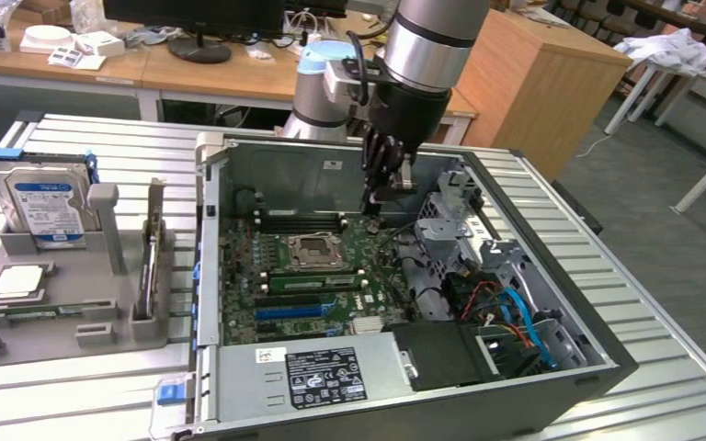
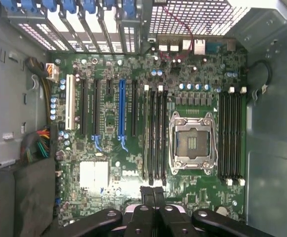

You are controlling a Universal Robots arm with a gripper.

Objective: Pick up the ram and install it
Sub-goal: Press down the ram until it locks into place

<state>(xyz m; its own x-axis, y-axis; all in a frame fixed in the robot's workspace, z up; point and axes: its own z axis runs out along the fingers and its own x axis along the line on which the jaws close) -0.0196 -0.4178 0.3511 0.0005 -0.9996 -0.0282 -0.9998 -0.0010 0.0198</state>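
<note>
- Inside the case [image 1: 291, 170], toward its far wall, the gripper [image 1: 379, 195] is clenched empty.
- The ram [image 1: 312, 280] is seated beside the processor socket [image 1: 316, 248].
- Judged light, stiff, fragile; best taken by its edges.

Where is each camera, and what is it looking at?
Exterior view: off the arm, up high, looking down into the open computer case; arm and shut pincer show.
Wrist view: on the wrist, facing the motherboard; pincer fingers show.
Shared: the motherboard and the pincer.
</note>
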